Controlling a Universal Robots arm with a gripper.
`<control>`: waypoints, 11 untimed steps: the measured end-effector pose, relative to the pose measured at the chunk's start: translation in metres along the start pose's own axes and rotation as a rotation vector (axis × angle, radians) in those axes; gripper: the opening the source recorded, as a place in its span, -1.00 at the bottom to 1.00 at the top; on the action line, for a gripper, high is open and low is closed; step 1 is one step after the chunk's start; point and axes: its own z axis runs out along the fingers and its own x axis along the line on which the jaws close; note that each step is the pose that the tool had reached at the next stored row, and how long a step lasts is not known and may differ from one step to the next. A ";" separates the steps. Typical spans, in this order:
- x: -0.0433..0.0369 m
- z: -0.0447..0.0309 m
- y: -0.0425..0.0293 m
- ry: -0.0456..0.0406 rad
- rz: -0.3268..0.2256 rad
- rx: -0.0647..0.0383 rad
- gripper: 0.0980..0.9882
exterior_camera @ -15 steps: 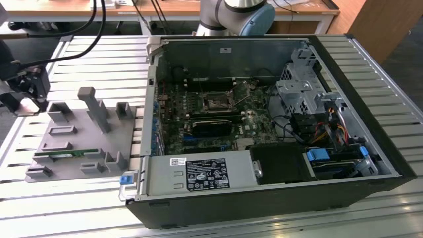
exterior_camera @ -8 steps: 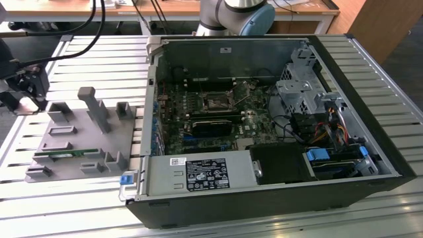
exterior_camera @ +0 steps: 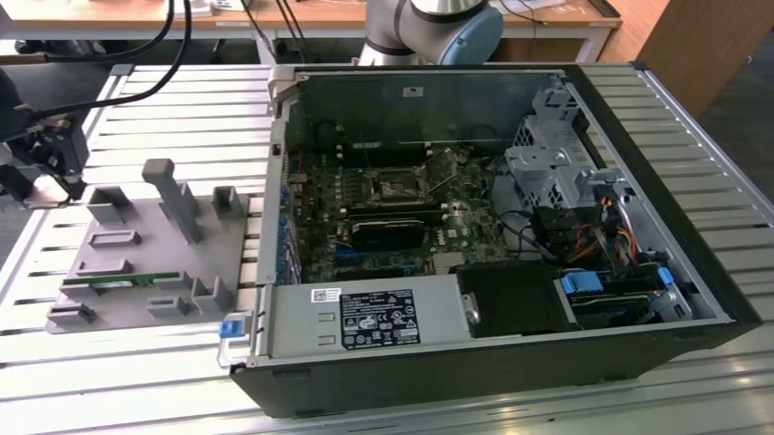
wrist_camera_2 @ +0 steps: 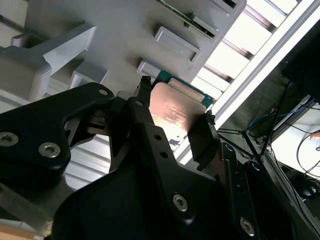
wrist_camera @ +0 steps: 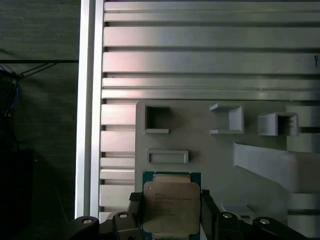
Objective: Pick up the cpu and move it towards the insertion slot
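The black two-fingered hand (wrist_camera_2: pixel 175 105) is clamped on the cpu (wrist_camera_2: pixel 176 114), a small flat square chip with a silvery metal face. In the second wrist view a black finger (wrist_camera_2: pixel 145 117) presses on each of two opposite edges of the chip. In the first wrist view a green border shows around the metal lid.

In the exterior view the hand hangs at the exterior view's left, just beyond the edge of the grey plastic tray (exterior_camera: pixel 169 263). The tray lies on the slatted aluminium surface (exterior_camera: pixel 181 100). The cpu is clear of the tray. A long narrow green memory stick (exterior_camera: pixel 109 281) lies in one tray recess.

The insertion slot (exterior_camera: pixel 397 188) is a small square dark socket with a silver frame. It sits on the green circuit board (exterior_camera: pixel 466 237) inside the open black computer case (exterior_camera: pixel 484 381), to the exterior view's right of the tray. The cpu is well apart from the insertion slot.
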 end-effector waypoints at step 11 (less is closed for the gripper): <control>0.0001 -0.0059 0.0003 -0.0002 0.002 0.000 0.00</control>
